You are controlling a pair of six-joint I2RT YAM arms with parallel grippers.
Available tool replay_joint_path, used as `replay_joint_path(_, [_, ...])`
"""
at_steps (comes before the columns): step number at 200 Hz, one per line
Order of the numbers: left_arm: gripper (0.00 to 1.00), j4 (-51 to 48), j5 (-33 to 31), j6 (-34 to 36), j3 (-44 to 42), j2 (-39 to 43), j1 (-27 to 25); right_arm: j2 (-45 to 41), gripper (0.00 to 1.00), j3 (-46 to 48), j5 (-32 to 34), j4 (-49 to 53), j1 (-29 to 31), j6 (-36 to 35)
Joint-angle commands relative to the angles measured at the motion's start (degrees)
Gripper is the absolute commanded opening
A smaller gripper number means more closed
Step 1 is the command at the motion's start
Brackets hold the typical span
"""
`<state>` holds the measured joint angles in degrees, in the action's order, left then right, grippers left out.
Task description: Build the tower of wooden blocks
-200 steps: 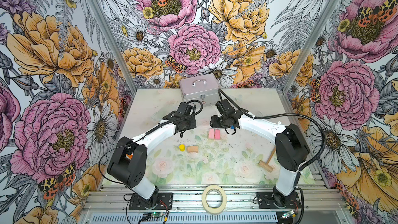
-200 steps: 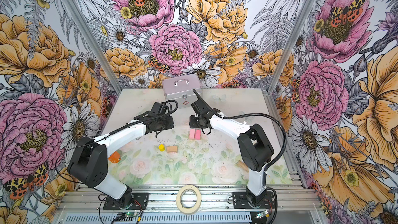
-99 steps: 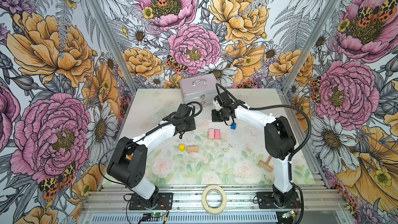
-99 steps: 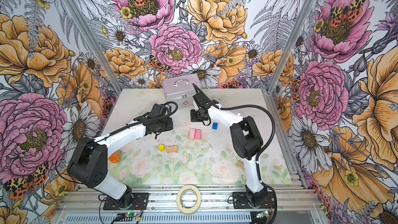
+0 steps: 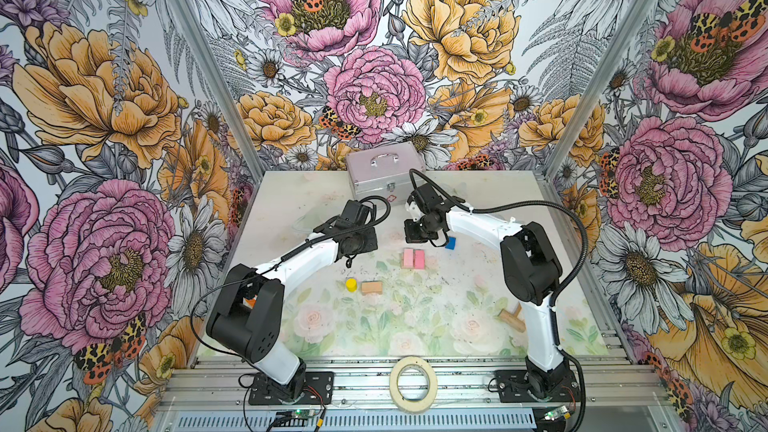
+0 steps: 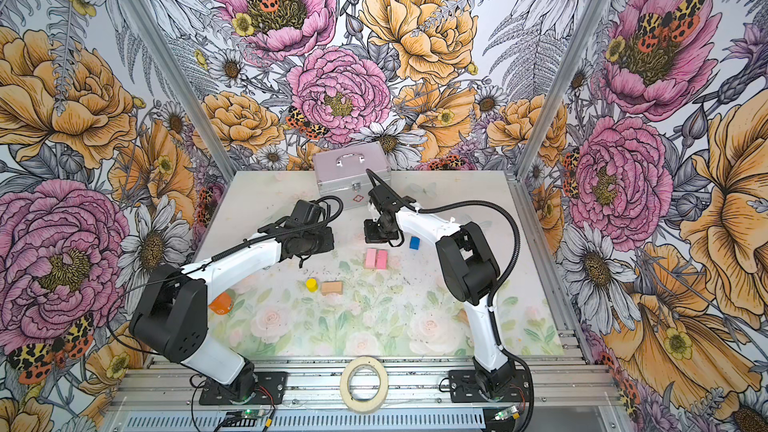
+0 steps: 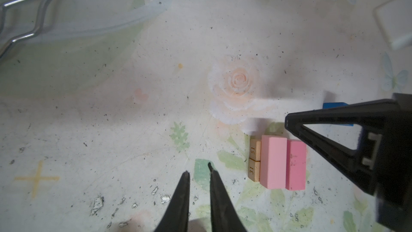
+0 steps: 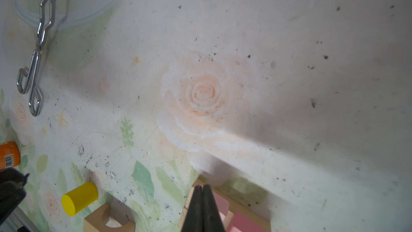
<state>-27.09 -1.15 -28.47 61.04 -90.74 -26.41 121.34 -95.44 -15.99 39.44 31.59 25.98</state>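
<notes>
Pink bricks (image 5: 413,259) lie side by side on tan bricks (image 7: 254,160), with the blue block (image 5: 450,243) near them. The yellow cylinder (image 5: 351,285) and an arched tan block (image 5: 371,288) sit together, apart from these. The right gripper (image 8: 202,188) hangs by the pink pair, jaws pressed together, empty. The left gripper (image 7: 198,171) stands slightly apart, empty.

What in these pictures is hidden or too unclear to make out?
- Mallet: in a top view, the right arm covers most of it.
- Tan bricks: left wrist view shows only their ends; the pink bricks cover the rest.
- Blue block: left wrist view, the right gripper covers most of it.
- Arched tan block: right wrist view, cut off by the picture's edge.
</notes>
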Motion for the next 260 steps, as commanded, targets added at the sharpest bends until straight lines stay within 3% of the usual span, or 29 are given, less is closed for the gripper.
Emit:
replay_joint_path(1, [0.2,1.1,0.8,0.3,-0.4,1.0,0.3,1.6,0.0,-1.3,-0.4,0.0,0.5,-0.5])
replay_joint_path(260, [0.19,1.1,1.1,0.2,-0.2,0.3,0.1,3.7,0.0,-1.9,-1.2,-0.1,0.9,-0.2])
